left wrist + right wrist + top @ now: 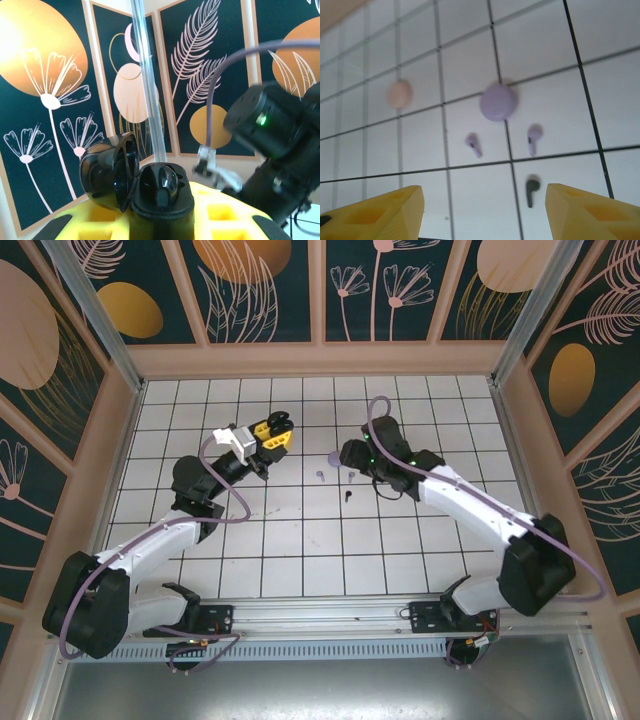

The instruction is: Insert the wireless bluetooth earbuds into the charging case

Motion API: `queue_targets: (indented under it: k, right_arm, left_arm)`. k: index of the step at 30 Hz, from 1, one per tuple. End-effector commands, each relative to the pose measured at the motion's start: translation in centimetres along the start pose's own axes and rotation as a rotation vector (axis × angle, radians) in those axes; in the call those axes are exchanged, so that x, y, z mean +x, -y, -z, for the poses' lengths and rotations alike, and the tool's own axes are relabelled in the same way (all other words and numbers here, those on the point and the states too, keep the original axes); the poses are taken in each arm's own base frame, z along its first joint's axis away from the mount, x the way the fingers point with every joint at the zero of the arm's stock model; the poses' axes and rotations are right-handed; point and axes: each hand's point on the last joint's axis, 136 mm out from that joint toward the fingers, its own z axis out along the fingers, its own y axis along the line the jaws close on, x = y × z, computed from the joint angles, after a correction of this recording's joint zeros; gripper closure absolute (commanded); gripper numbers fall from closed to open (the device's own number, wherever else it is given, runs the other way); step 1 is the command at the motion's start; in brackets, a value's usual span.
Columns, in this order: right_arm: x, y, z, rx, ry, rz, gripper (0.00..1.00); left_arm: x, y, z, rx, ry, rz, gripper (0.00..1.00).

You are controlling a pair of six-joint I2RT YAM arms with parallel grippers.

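Top external view: the yellow-fingered left end effector (274, 432) sits at 11 o'clock on the white tiled bench (300, 550), clamped on a glossy black plastic charging case (280, 421). The right end effector (347, 454) hovers right of centre, with tiny lilac stemmed earbuds (319, 476) and a black stemmed earbud (348, 495) at its 7 o'clock.

Left wrist view: the case's lid is open toward 9 o'clock.

Right wrist view: its fingers (380, 212) stand wide apart, holding nothing. The earbuds lie below a round lilac disc (498, 101), with a pale pink disc (399, 94) at 10 o'clock.
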Motion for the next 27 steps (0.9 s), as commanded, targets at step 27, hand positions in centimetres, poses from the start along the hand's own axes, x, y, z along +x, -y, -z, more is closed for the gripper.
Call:
queue_targets:
  k: [27]
  right_arm:
    - [7.0, 4.3, -10.0, 0.336, -0.256, -0.038, 0.52]
  left_arm:
    - [-1.0, 0.4, 1.3, -0.026, 0.070, -0.029, 1.00]
